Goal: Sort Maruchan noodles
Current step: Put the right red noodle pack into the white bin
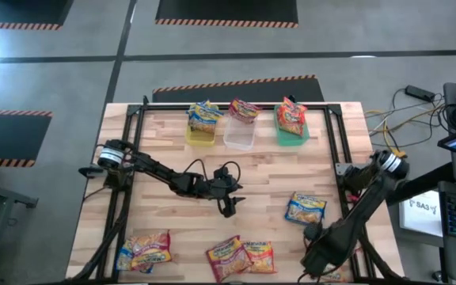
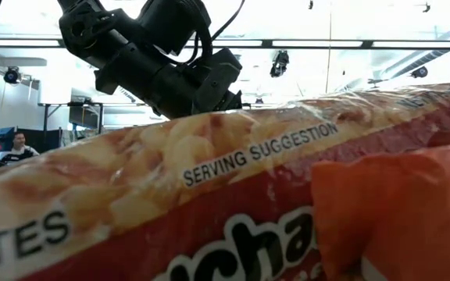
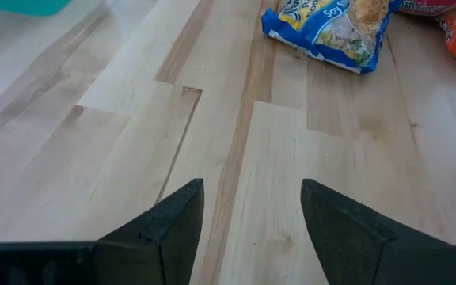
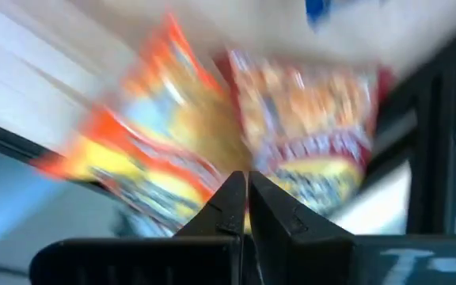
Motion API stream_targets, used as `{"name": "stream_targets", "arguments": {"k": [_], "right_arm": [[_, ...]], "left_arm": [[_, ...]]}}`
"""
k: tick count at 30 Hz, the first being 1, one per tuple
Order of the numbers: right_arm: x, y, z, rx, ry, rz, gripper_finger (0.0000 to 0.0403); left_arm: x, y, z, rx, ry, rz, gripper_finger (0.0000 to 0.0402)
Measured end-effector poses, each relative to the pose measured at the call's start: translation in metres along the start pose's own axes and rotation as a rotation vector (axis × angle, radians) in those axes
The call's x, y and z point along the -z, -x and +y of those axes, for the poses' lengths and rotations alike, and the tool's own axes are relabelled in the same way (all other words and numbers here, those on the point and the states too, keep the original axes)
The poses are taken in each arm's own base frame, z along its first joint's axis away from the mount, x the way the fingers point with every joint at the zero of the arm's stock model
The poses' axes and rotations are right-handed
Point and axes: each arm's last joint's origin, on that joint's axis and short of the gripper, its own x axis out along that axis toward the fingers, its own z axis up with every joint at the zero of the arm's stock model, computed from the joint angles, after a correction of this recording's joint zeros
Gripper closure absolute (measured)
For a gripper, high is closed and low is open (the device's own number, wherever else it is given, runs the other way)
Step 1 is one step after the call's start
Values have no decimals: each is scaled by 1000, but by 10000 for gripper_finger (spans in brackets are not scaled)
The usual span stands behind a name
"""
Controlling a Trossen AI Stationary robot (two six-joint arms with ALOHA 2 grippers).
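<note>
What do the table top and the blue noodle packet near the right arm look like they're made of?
Table top: seemingly wood, pale butcher-block strips with visible grain and seams, smooth matte finish. Blue noodle packet: apparently thin glossy plastic film, printed, crinkled with shiny highlights in the left wrist view.

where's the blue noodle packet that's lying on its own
In the high view the blue packet lies on the table's right half, between the left gripper at centre and the right arm, well in front of the green bin.

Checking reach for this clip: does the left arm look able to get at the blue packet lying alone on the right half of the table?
Probably yes. The left end effector hangs open over bare wood mid-table, and its wrist view shows the blue packet ahead with only bare table between. The right end effector is shut, near the front edge.
</note>
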Motion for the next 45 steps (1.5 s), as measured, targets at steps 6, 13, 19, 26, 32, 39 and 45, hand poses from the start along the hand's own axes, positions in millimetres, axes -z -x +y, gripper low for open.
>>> {"name": "stream_targets", "arguments": {"k": [6,13,19,26,32,39,45], "right_arm": [[-2,28,-14,-177,-77,-225,395],[0,32,-9,-271,-75,-255,387],[6,27,5,-313,-42,-58,337],[11,17,6,-242,-73,71,259],[14,-9,14,-82,-55,186,218],[27,-33,22,-5,23,167,200],[45,-39,14,49,-32,151,200]], "left_arm": [[0,0,0,0,0,0,206],[0,0,0,-1,0,1,206],[0,-1,-1,8,3,-14,206],[6,-4,-3,11,1,-3,206],[7,-4,-3,11,-1,-3,206],[6,-4,-3,13,-2,-6,206],[6,-4,-3,12,-2,-6,206]]}}
